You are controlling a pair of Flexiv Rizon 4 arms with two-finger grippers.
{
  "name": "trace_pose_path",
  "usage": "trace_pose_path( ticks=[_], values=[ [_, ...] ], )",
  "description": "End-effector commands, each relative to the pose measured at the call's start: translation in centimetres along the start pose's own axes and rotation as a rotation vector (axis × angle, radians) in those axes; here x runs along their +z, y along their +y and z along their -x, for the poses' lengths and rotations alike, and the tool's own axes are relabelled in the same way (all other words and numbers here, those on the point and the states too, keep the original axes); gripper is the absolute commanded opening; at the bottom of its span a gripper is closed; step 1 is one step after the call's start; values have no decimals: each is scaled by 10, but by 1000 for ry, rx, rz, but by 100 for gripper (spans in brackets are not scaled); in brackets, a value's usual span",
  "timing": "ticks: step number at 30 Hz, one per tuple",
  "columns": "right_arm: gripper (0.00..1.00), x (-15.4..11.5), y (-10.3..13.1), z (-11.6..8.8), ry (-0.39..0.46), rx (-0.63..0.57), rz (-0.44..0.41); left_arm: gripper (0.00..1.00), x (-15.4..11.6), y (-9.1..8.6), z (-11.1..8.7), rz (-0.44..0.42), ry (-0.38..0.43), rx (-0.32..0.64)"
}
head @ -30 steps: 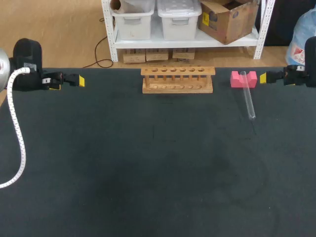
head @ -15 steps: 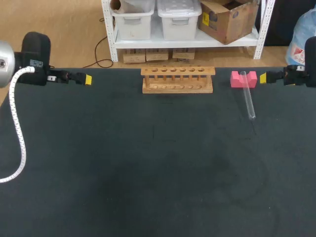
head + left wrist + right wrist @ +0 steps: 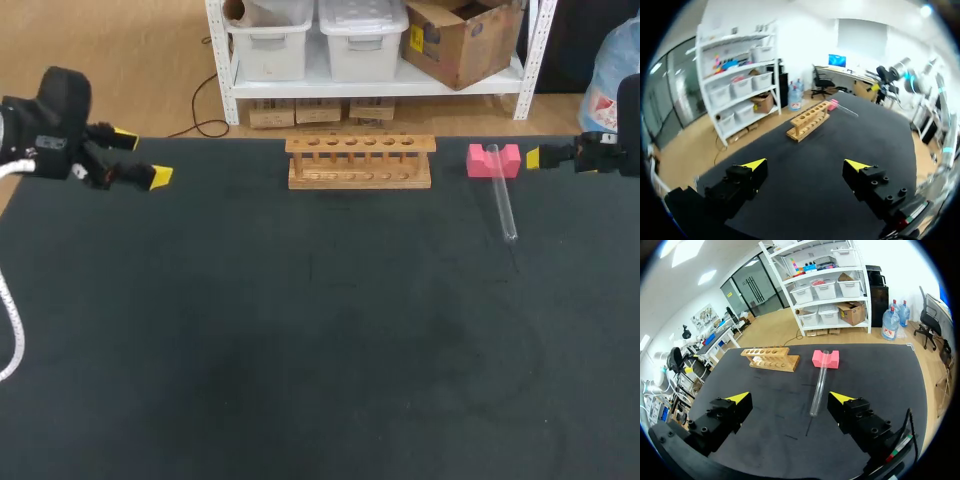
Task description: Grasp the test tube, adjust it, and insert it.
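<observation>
Test tube of clear glass (image 3: 819, 385) is lying near the desk's far right corner, one end propped in a pink notched block (image 3: 825, 359). My right pincer (image 3: 789, 398) is hanging open and empty near that block. I'm judging that an off-centre squeeze could roll the tube or shoot it away.

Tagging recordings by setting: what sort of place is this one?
Likely a robot test bench staged like a chemistry lab: a black-topped table bears a wooden rack with a row of holes, and a clear test tube rests one end on a pink notched block.
</observation>
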State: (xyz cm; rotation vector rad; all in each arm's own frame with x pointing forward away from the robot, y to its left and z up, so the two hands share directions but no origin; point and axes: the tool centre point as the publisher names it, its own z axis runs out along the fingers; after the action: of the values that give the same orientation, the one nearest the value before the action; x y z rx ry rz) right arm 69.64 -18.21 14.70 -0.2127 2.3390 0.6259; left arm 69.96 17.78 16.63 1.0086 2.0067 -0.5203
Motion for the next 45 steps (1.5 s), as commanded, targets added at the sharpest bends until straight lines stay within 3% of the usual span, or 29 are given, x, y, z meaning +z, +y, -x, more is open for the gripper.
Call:
trace_pose_path(
  ticks=[1,9,17,28,45],
  values=[
    [100,0,0,0,-1,-1,-4,100,9,15,-8,-173,-210,139],
    [100,0,0,0,-1,-1,-4,100,25,38,-6,-201,-274,165],
    [100,0,0,0,-1,-1,-4,100,46,44,8,-259,-304,179],
    [100,0,0,0,-1,-1,-4,100,70,50,9,-305,-233,175],
    [100,0,0,0,-1,-1,-4,100,89,68,11,-367,-207,184]
  ],
)
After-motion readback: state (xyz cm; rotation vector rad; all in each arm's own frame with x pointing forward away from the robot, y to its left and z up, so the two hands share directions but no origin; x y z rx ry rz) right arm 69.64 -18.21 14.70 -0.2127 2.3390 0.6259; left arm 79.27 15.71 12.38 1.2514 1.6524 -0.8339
